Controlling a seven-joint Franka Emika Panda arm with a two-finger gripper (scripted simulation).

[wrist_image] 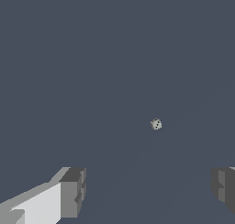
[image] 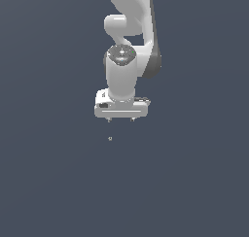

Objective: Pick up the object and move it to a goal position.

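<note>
The object (image: 110, 138) is a tiny pale grey roundish speck on the dark floor, just below the arm's hand in the exterior view. In the wrist view the object (wrist_image: 156, 124) lies ahead of the fingers, apart from both. My gripper (image: 120, 120) points downward, open and empty, its two short fingertips (image: 109, 120) wide apart. In the wrist view the gripper (wrist_image: 149, 191) shows one grey finger (wrist_image: 73, 193) at one side and the other at the frame's edge. The speck sits below the fingertip on the exterior view's left.
The white Panda arm (image: 129, 37) rises above the hand toward the top of the exterior view. The ground (image: 194, 182) is a plain dark blue-grey surface all around.
</note>
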